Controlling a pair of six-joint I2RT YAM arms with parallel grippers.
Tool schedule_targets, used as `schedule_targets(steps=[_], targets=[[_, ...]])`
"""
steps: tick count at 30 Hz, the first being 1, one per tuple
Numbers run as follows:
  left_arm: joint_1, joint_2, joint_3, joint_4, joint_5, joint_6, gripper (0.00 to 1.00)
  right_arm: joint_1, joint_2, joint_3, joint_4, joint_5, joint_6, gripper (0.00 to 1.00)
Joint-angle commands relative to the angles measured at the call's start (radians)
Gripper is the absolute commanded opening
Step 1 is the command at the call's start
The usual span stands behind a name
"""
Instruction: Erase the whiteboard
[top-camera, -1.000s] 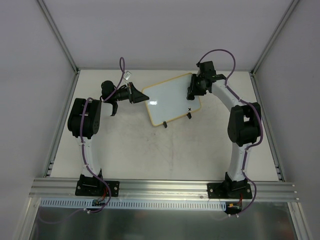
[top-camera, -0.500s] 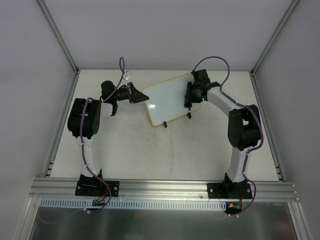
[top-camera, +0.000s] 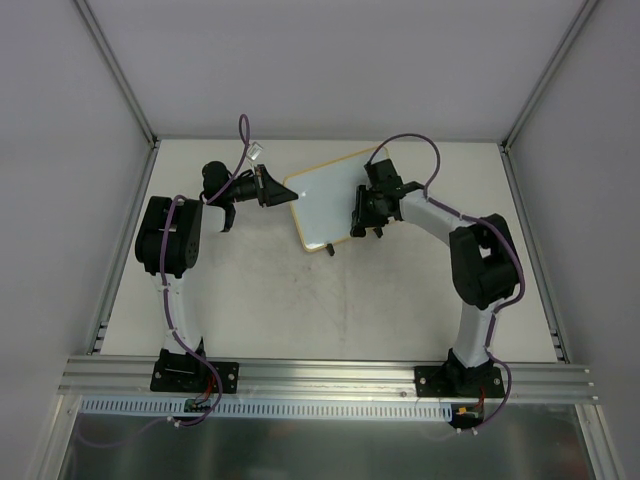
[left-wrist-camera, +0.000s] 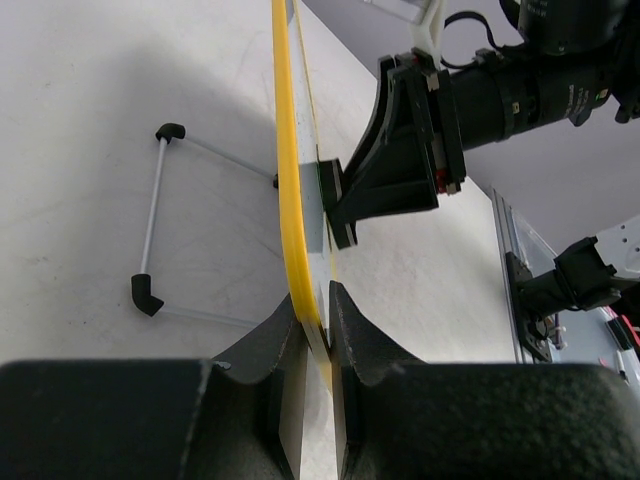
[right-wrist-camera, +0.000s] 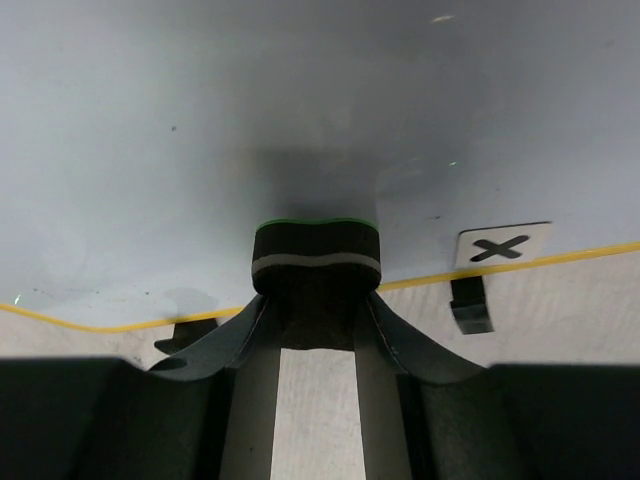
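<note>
White-tubed, black-jointed left arm (top-camera: 170, 300) and matching right arm (top-camera: 478, 325)

Each has slim white tubular links, bulky matte black joint housings and a flat black base plate (top-camera: 195, 373) at the bottom of the overhead view. A thin purple cable (top-camera: 243, 135) loops along each. In the wrist views, the left gripper (left-wrist-camera: 318, 318) and right gripper (right-wrist-camera: 316, 300) are matte black moulded plastic with curved, tapering tips.

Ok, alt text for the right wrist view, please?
The jaws of the right gripper clamp a black eraser pressed against the whiteboard. The board's yellow rim runs below it, with a black X mark and two black clip feet at the edge.
</note>
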Motion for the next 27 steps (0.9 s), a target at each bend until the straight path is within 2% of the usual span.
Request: schedule_targets(steps=[1,8,13,24,27], targets=[[-0.013,-0.061,0.006,0.084,0.074,0.082,0.00,0.029,-0.005,-0.051,0.050,-0.111,0.087,0.00],[-0.013,-0.063,0.004,0.085,0.074,0.085,0.00,0.029,-0.074,-0.190,0.209,-0.196,0.188,0.00],[-0.013,-0.064,0.001,0.085,0.072,0.084,0.00,0.062,-0.184,-0.252,0.203,-0.112,0.153,0.00],[-0.013,-0.077,-0.007,0.068,0.068,0.100,0.00,0.097,-0.488,-0.426,0.004,0.014,0.055,0.00],[-0.012,-0.078,-0.008,0.065,0.065,0.105,0.00,0.092,-0.548,-0.456,-0.088,0.123,0.049,0.00]])
